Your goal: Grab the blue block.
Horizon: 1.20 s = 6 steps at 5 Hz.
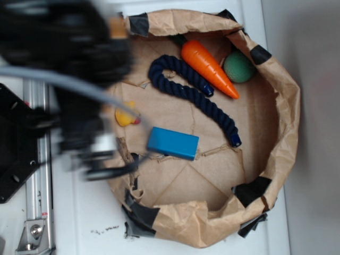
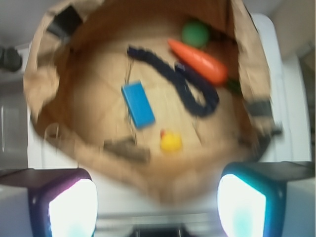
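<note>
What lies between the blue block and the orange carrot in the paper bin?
The dark navy rope snakes across between the blue block and the carrot. The exterior view shows it most clearly; the wrist view agrees.

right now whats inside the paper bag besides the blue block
Inside the paper bag: the blue block, a navy rope, an orange carrot, a green ball and a yellow duck. The blurred arm covers the bag's left edge in the exterior view.

A bright sky-blue block [image 1: 172,143] is seen on plain brown paper [image 1: 212,175]. At its 1 o'clock, a navy rope [image 1: 194,95], orange carrot [image 1: 209,68] and green ball [image 1: 238,66] are shown; a yellow duck [image 1: 125,115] at 10 o'clock.
</note>
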Available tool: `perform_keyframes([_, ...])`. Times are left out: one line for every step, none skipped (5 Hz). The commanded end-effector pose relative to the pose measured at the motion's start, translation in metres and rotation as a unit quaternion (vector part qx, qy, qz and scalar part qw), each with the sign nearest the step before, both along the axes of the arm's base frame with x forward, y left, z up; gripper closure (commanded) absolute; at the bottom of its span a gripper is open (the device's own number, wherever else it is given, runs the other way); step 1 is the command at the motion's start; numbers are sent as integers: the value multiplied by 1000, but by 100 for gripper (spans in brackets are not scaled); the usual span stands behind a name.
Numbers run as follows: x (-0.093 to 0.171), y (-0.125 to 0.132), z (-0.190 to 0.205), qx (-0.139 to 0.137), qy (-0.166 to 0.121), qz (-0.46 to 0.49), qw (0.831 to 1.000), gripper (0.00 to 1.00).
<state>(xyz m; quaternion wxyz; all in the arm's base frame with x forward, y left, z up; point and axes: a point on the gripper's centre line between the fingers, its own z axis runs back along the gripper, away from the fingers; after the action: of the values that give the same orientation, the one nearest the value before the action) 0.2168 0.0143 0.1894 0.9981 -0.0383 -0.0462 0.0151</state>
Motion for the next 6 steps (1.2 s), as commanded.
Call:
perform_keyframes([43, -21, -60, -2, 40, -66, 997, 0])
perform_keyframes([25, -19, -102, 23, 61, -96, 993, 0])
perform_keyframes([21, -14, -126, -13, 46, -131, 990, 0])
perform_keyframes([34, -21, -148, -8, 8, -146, 989, 0])
perform_keyframes([49, -41, -165, -63, 12, -217, 974, 0])
perform_keyframes([48, -51, -188, -33, 34, -197, 979, 100])
